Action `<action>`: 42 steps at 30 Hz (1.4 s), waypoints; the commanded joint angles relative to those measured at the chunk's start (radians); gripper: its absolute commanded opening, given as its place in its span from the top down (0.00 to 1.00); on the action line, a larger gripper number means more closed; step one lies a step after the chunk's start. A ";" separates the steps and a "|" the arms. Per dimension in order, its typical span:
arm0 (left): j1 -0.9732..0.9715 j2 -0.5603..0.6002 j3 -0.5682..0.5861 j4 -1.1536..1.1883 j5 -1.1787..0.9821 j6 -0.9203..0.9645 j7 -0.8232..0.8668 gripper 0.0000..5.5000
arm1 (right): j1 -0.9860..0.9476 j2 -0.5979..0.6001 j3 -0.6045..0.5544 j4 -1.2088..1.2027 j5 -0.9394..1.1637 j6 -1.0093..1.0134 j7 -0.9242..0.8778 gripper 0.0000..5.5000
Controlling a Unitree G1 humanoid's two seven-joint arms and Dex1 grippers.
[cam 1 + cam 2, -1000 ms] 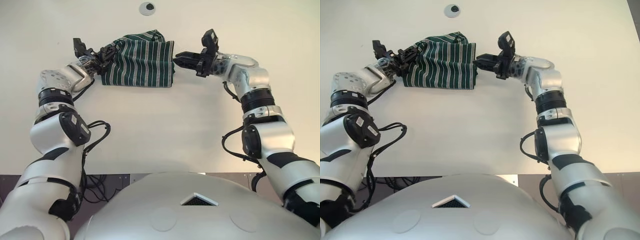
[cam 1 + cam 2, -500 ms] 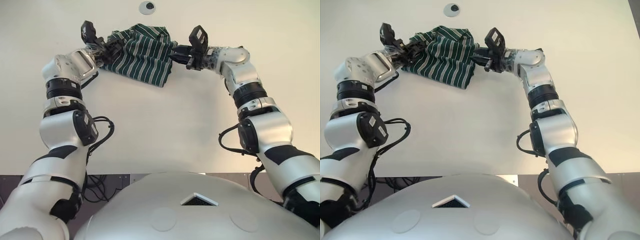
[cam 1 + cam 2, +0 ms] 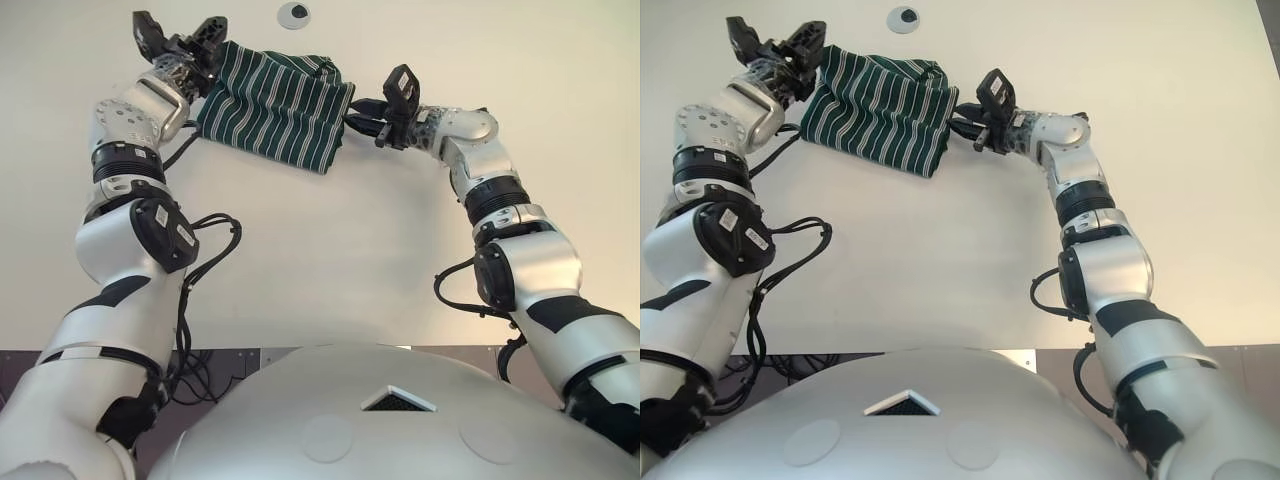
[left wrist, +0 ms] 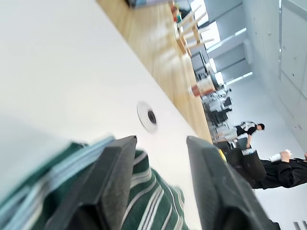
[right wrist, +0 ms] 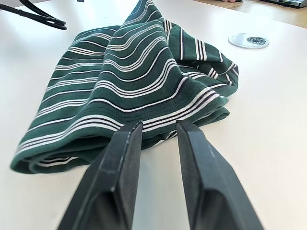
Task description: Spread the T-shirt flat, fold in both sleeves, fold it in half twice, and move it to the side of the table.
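Shirt (image 3: 275, 105) parked at the far left: how to pick it up clean

So the shirt is down on the counter (image 3: 330, 260) as a folded bundle, far side and left of centre, just near of the grommet (image 3: 294, 14). It sits a bit skewed, with the right end angled toward the near side.

The left hand (image 3: 180, 32) is at the far-left corner of the bundle, partly open and tilted up, with nothing pinched in it. The right hand (image 3: 355, 113) is at the right edge, low to the counter, with a narrow gap. From its wrist cam the hem lies just past the tips, not between them. Neither one is holding cloth.

My read is that the folding's done and this is the last bit, gripping the shirt and moving it to the side without wrecking it. Tips:

- Right hand: go straight in to the left along the counter, onto the hem. It's right up against the folded edge, and any sideways sweep would likely drag the top layer and pop the fold open.
- Left hand: come down from above, then grip. The corner sits right under it, so a low approach could catch the cloth.
- Grip with one hand at a time if you can, so a snag is easy to spot.
- Layers on the right end look a little fanned. If neatness matters, a light flat press there would help, but only from above and with no pushing sideways.
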 commanded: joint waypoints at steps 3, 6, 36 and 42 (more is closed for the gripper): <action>0.240 0.047 -0.338 -0.413 0.193 -0.033 -0.249 0.61 | -0.052 0.004 0.017 0.008 -0.054 -0.123 -0.078 0.76; 0.380 0.031 -0.461 -0.705 0.246 -0.048 -0.253 0.61 | -0.038 -0.024 -0.016 0.005 -0.038 -0.129 -0.106 0.76; 0.696 0.122 -1.000 -0.946 0.422 0.117 -0.501 0.61 | 0.488 -0.161 -0.095 -0.871 0.183 0.338 -0.091 0.76; 0.683 0.036 -0.859 -1.100 0.320 0.131 -0.371 0.61 | 0.747 -0.217 -0.064 -1.243 0.279 0.527 -0.070 0.76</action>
